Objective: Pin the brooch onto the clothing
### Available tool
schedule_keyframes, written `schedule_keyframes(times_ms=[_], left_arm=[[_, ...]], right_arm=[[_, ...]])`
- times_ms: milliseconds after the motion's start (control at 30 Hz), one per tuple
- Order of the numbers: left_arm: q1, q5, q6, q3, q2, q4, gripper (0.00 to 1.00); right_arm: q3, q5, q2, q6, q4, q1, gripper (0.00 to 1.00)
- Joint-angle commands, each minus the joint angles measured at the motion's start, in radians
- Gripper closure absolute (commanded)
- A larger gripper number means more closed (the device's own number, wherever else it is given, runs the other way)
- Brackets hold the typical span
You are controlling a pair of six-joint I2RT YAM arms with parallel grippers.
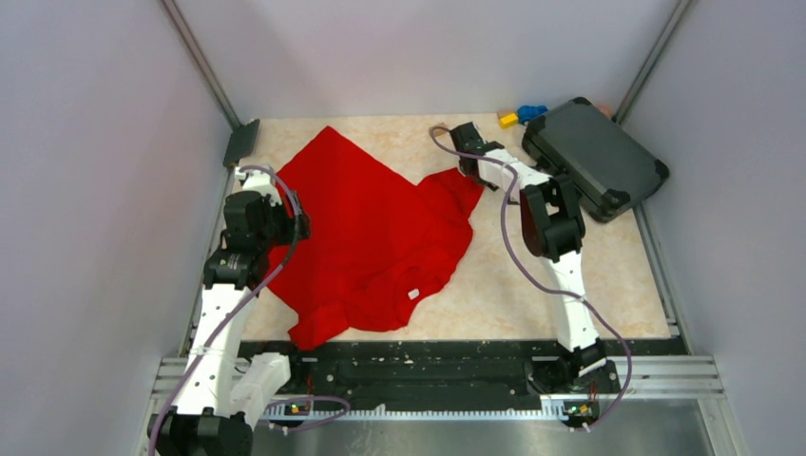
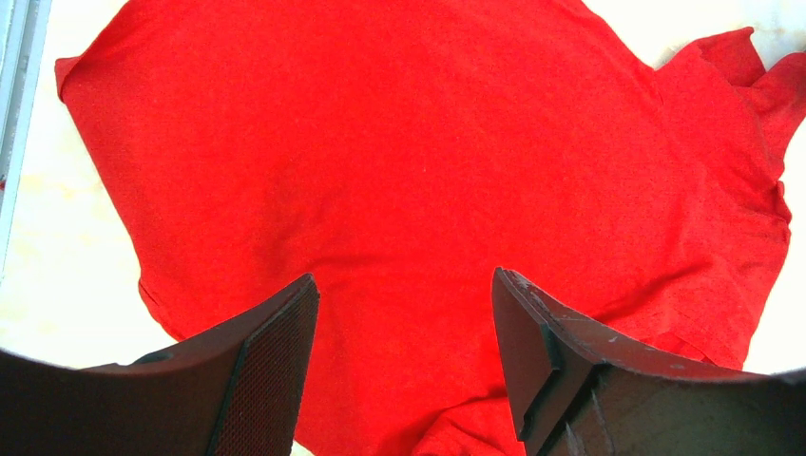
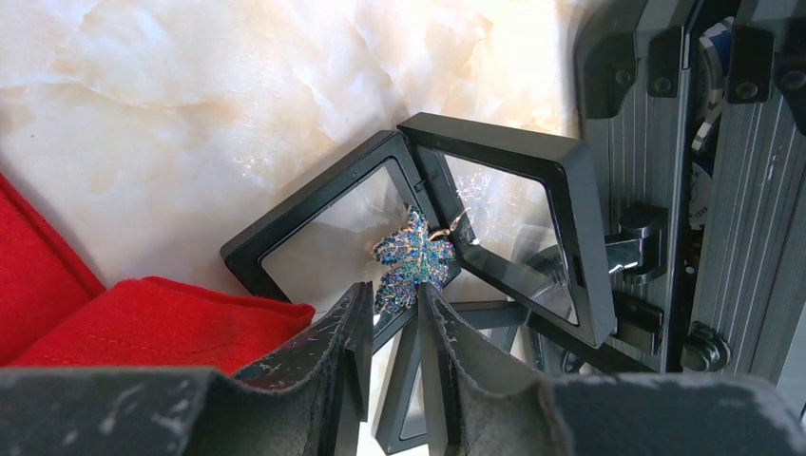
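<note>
A pale marbled surface carries the bright red clothing, spread rumpled left of centre, its small white tag near the front edge. A dark grey hard case lies at the far right corner. The left fingers hang wide apart above the clothing, holding nothing. Just beyond the garment's far right corner, an open black display box with clear panels holds the brooch, a glittering blue leaf. The right fingers stand narrow, the brooch's lower tip between them; whether they pinch it cannot be told.
</note>
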Motion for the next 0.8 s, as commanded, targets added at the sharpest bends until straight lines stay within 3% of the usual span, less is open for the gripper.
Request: schedule_keyframes(times_ms=[0, 533, 767], left_arm=[[-0.004, -0.011, 0.012, -0.005, -0.010, 0.033, 0.28], [-0.004, -0.015, 0.012, -0.007, -0.019, 0.034, 0.28], [-0.004, -0.014, 0.011, -0.007, -0.022, 0.034, 0.28]], right_arm=[[0.019, 0.025, 0.025, -0.012, 0.010, -0.006, 0.73], [-0.021, 0.099, 0.041, -0.071, 0.081, -0.008, 0.79], [-0.061, 0.136, 0.000, -0.105, 0.157, 0.000, 0.98]])
